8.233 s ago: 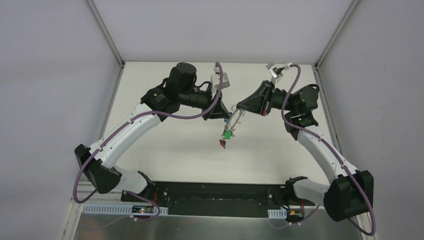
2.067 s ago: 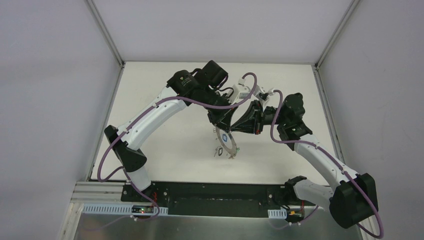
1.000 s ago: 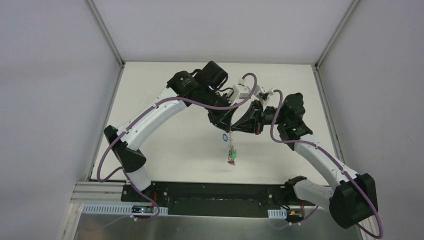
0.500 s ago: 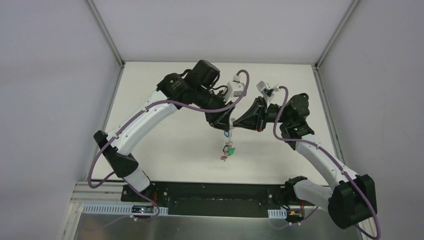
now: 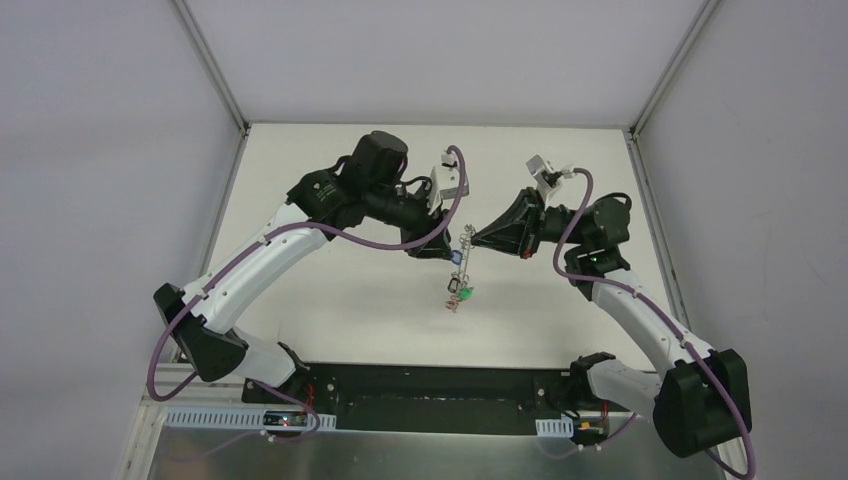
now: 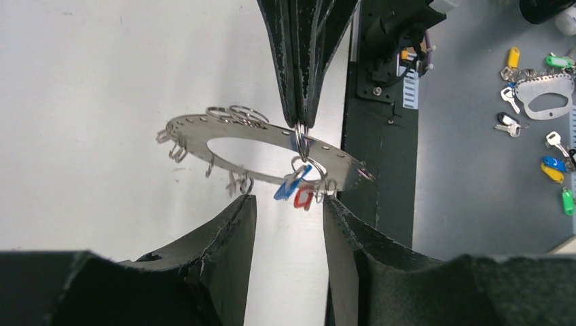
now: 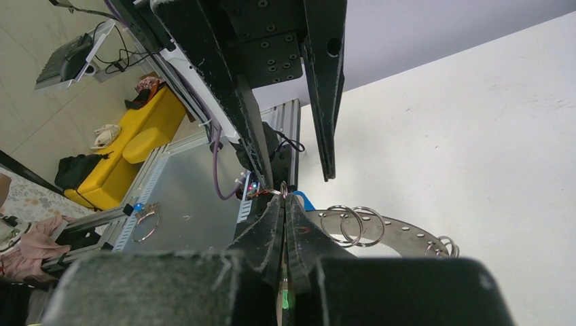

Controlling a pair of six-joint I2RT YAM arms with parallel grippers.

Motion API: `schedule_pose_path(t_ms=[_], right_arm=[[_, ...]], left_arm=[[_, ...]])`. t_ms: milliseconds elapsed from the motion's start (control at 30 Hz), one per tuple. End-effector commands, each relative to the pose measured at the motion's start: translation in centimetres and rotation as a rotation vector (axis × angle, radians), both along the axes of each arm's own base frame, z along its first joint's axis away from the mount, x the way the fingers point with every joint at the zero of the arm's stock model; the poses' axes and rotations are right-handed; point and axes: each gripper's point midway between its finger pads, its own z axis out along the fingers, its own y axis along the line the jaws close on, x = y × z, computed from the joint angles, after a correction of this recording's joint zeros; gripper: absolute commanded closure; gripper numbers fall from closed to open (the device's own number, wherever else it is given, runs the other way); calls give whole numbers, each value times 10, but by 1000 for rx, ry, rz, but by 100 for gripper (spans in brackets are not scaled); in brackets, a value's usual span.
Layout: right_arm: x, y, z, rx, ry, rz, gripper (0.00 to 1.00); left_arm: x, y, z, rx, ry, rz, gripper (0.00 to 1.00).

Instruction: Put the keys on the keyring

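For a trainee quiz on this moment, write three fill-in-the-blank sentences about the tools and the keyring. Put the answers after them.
1. The tool pinching the keyring belongs to the ___ arm.
2. The left tool has its fingers ___.
3. Beside the blue tag on the keyring hangs a ___ tag.

Missing words: right; open; red.

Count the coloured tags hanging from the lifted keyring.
3: blue tag and red tag together under the keyring; green tag near its lower end. Others may be hidden.
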Motion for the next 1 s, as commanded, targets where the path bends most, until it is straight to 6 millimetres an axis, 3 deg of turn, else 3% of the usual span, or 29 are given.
schedule_pose_path(t_ms=[0,467,967], right_arm=[[-2,-3,17,46,-66,-9,100],[2,-2,14,66,-47,-18,100],[4,-4,13,68,-49,-34,100]], left_arm=[[4,-10,19,-93,-108,-63,58],[1,-27,24,-158,-7,-79,55],[6,-36,12,-162,89,-39,74]])
